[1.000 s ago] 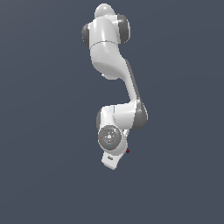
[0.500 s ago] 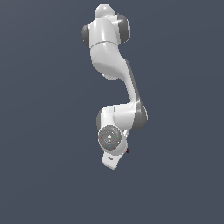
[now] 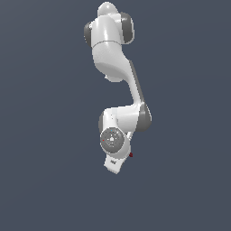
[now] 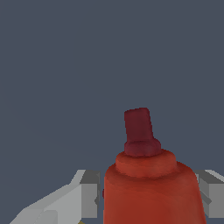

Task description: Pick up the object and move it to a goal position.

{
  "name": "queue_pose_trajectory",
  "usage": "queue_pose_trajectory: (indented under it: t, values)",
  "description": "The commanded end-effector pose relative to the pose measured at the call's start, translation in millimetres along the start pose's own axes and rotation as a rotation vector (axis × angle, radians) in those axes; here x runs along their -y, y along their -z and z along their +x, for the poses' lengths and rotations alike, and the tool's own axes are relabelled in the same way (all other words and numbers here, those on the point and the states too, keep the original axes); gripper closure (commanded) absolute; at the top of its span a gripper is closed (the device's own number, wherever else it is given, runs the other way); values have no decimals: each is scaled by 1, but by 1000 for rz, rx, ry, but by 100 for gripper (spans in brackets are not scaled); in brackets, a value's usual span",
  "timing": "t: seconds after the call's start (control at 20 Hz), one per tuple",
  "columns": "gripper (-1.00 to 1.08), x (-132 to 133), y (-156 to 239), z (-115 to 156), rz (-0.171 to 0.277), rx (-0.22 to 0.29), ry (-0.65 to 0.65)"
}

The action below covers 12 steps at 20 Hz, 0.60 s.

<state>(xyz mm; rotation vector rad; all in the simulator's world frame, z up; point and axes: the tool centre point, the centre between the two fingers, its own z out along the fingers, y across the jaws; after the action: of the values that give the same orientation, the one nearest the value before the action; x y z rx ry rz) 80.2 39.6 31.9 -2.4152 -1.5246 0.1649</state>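
In the wrist view the object (image 4: pixel 151 188) is a bright orange-red body with a narrower dark nose pointing away from the camera. It fills the space between my two grey fingers (image 4: pixel 89 192), and my gripper (image 4: pixel 148 194) is shut on it from both sides. Seen from the exterior view, the white arm hangs over a plain grey ground. Its hand (image 3: pixel 115 163) covers the fingers, so only a small red speck of the object (image 3: pixel 131 154) shows at the hand's edge, toward the exterior view's right.
A uniform grey-blue surface surrounds the arm in both views. The arm's elbow (image 3: pixel 135 118) and base (image 3: pixel 108 31) lie further up in the exterior view. No other objects or goal marker are visible.
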Motion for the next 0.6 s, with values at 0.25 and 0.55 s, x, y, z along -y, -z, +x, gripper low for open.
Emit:
queue_pose_trajectory:
  t: [0.25, 0.55]
  values:
    - [108, 9, 16, -20, 0, 1, -2]
    - [108, 25, 42, -50, 0, 2, -2]
